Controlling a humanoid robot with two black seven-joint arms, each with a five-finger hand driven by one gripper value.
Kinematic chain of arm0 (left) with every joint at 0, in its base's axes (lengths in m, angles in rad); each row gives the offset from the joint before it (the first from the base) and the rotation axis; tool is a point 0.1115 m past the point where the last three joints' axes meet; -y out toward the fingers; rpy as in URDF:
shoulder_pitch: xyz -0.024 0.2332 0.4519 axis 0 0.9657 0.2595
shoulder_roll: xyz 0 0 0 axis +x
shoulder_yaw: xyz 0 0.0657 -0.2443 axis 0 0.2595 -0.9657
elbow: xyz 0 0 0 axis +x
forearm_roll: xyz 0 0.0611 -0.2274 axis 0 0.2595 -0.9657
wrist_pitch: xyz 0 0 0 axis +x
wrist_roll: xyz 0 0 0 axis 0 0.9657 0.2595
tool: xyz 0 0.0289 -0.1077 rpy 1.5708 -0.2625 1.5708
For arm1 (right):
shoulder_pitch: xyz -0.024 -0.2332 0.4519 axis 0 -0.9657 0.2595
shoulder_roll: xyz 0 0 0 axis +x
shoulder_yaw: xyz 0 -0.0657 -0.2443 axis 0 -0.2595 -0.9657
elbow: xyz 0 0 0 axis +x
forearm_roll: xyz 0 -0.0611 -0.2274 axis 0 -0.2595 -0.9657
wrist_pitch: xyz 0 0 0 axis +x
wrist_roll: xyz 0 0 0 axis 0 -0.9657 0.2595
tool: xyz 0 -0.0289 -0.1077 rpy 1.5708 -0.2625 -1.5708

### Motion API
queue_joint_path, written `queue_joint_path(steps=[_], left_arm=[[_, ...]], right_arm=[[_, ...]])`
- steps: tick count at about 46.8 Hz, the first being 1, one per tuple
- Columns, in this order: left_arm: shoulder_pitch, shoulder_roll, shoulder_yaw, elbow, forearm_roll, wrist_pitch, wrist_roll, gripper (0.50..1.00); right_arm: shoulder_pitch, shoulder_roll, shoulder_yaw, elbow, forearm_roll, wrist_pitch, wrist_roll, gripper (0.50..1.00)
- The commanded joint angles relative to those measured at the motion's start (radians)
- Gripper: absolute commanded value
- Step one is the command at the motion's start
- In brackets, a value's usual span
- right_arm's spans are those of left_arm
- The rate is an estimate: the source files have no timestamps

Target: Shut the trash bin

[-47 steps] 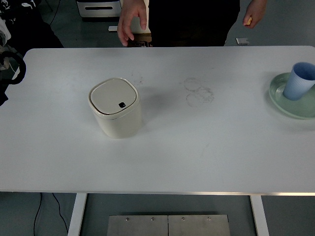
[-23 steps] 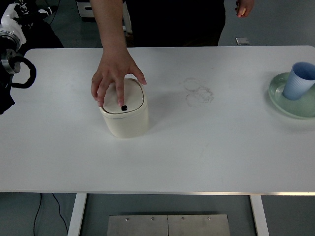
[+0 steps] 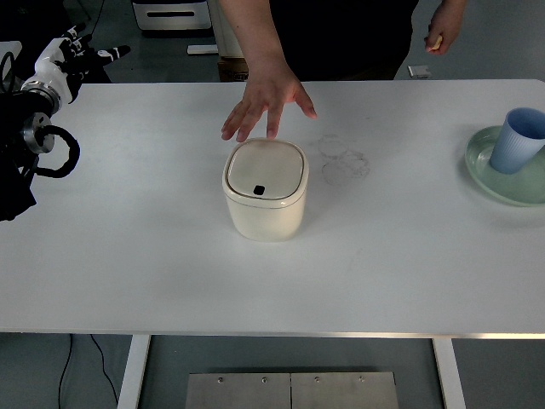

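Note:
A cream trash bin (image 3: 265, 191) with a square lid stands upright near the middle of the white table (image 3: 153, 264); its lid lies flat and shut, with a small black button near the front. A person's hand (image 3: 266, 101) hovers just behind the bin, fingers spread, not touching it. My left hand (image 3: 78, 53) is raised at the far left corner, beyond the table's edge, with fingers spread and holding nothing. My right arm is out of view.
A light blue cup (image 3: 519, 141) stands on a green plate (image 3: 482, 169) at the right edge. The person stands at the far side, their other hand (image 3: 441, 36) at the top right. Faint ring marks (image 3: 343, 159) show right of the bin.
The person slid the bin rightward toward the table's middle and lifted their hand off the lid. My left hand moved lower at the far left.

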Motion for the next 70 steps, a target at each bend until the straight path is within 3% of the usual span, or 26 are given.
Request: queue_joint_path(steps=[1, 18, 49, 65, 70], left_arm=[[0.018, 0.000, -0.019, -0.015, 0.015, -0.025, 0.001, 1.000], [0.096, -0.006, -0.095, -0.043, 0.082, -0.040, -0.001, 1.000], [0.193, -0.012, -0.259, -0.075, 0.121, -0.166, -0.001, 1.000], [0.261, -0.014, -0.434, -0.077, 0.113, -0.198, 0.007, 1.000], [0.291, -0.043, -0.534, -0.077, 0.105, -0.215, 0.009, 1.000]], right_arm=[[0.000, 0.000, 0.000, 0.000, 0.000, 0.000, 0.001, 0.991], [0.000, 0.000, 0.000, 0.000, 0.000, 0.000, 0.001, 0.991], [0.000, 0.000, 0.000, 0.000, 0.000, 0.000, -0.001, 0.991], [0.000, 0.000, 0.000, 0.000, 0.000, 0.000, -0.001, 0.991], [0.000, 0.000, 0.000, 0.000, 0.000, 0.000, -0.001, 0.991]])
